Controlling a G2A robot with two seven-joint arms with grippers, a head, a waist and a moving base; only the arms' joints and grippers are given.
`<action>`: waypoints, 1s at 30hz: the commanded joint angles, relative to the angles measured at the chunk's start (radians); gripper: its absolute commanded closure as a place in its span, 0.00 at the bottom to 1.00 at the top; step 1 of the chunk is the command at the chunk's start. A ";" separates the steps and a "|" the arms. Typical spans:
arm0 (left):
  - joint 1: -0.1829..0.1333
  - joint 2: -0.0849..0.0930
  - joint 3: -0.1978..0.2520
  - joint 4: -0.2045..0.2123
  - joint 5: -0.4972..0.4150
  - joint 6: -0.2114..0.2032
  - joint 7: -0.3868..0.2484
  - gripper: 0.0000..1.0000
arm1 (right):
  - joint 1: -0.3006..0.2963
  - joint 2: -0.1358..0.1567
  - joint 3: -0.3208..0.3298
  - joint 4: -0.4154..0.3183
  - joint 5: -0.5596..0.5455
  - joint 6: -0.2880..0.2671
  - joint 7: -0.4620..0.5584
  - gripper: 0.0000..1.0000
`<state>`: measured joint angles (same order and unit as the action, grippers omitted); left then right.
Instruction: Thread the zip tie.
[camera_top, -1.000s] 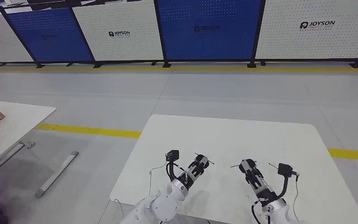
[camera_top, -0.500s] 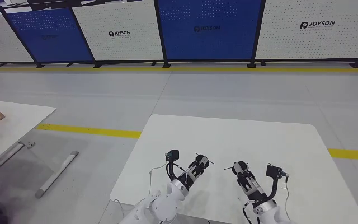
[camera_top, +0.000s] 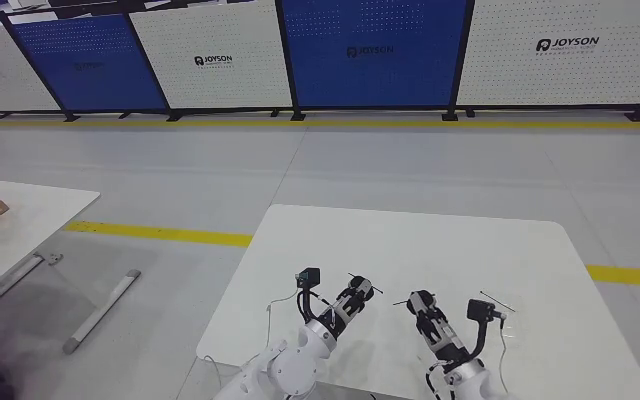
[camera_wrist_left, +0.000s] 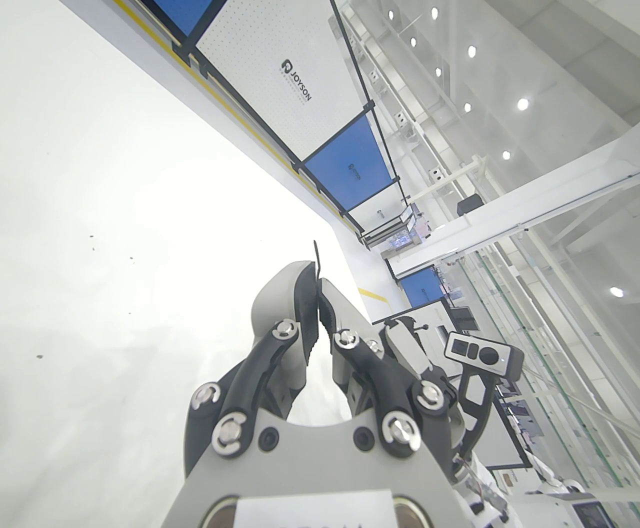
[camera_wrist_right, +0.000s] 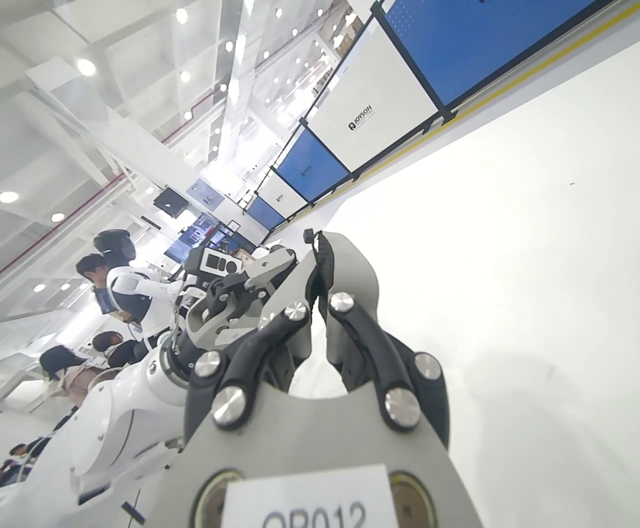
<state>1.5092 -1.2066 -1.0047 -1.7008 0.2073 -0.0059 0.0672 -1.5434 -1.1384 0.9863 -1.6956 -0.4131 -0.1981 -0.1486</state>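
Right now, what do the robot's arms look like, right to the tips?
The left arm and right arm have rounded white shells with thin cables near the wrists. The left end effector and right end effector match: two curved grey fingers, black ribbed pads, black link bars, silver bolts, a grey base with a white label.

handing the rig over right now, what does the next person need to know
Left tool: shut on a thin black strip that pokes past its tips.
Right tool: shut on a tie's head end, with the small head sticking out.
Both are held over the near part of the table, side by side with a gap between them.
Done: both pieces gripped.
Left: bring the strip to the head end and thread it; nothing is threaded yet. I cannot tell whether they are two ends of one tie.
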 joint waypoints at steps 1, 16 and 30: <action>0.000 0.000 0.000 0.000 0.000 0.000 0.000 1.00 | 0.006 -0.009 -0.016 0.020 -0.002 -0.030 -0.051 1.00; 0.000 0.000 0.000 0.000 0.000 0.000 0.000 1.00 | 0.006 -0.011 -0.022 0.025 -0.005 -0.036 -0.065 1.00; 0.000 0.000 0.000 0.000 0.000 0.000 0.000 1.00 | -0.048 -0.047 -0.044 0.012 -0.129 0.125 -0.364 1.00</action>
<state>1.5092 -1.2066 -1.0047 -1.7008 0.2073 -0.0059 0.0672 -1.5916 -1.1852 0.9437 -1.6839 -0.5417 -0.0731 -0.5140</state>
